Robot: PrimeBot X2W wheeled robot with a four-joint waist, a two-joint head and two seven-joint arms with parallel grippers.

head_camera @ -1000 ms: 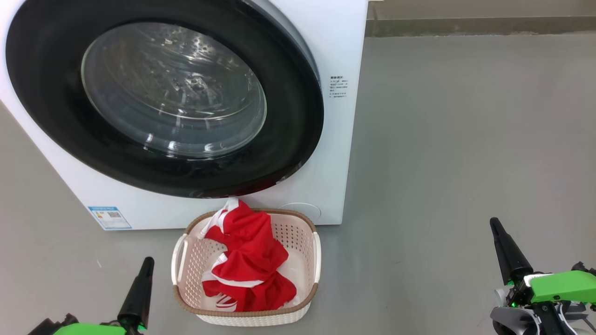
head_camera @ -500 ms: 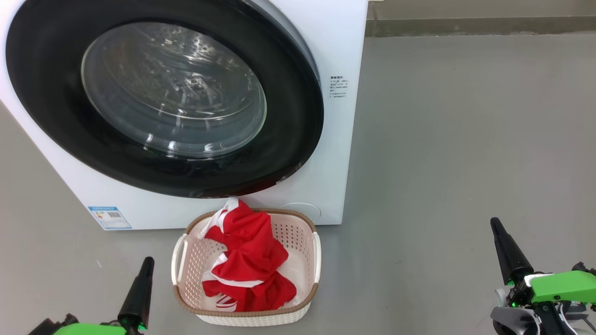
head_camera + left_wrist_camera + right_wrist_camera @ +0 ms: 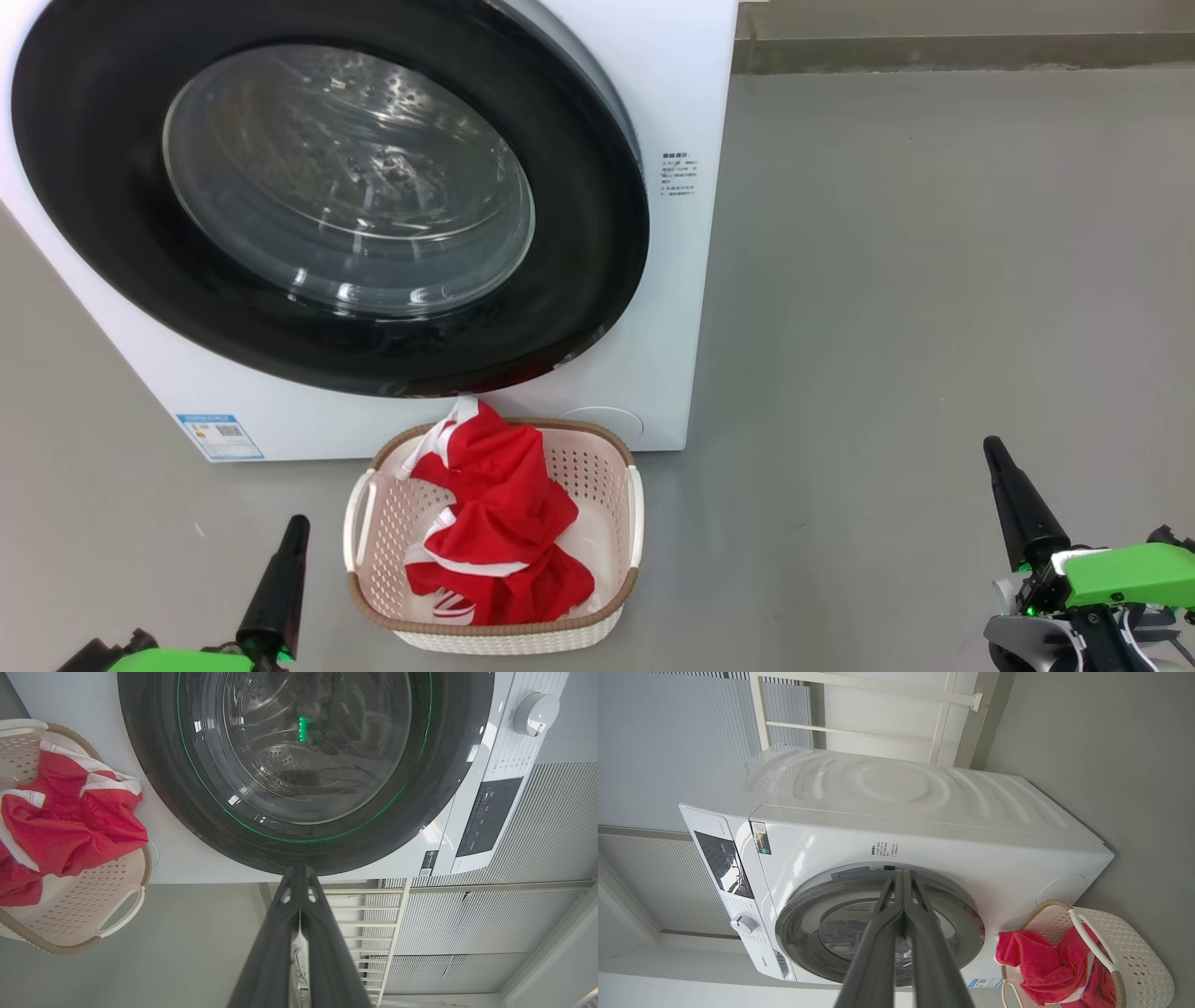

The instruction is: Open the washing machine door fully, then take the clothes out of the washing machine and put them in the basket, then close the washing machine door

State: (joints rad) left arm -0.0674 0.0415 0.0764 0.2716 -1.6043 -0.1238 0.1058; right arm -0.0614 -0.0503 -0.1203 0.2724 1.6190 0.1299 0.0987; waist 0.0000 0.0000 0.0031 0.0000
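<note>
The washing machine [image 3: 686,103] stands at the upper left of the head view. Its round black-rimmed door [image 3: 579,280] lies flat against the front, and through the glass the drum looks bare. In front of it, on the floor, the cream basket [image 3: 602,476] holds the red clothes [image 3: 504,523] with white trim piled in it. My left gripper [image 3: 297,525] is shut and holds nothing, up in the air left of the basket. My right gripper [image 3: 991,448] is shut too, far to the right of it. The left wrist view shows my left gripper [image 3: 299,871] pointing at the door [image 3: 187,812].
Bare grey floor [image 3: 934,280] spreads to the right of the machine, up to a wall base [image 3: 962,51] at the back. A blue label [image 3: 219,437] marks the machine's lower left corner. The control panel [image 3: 724,863] and knob [image 3: 743,924] sit above the door.
</note>
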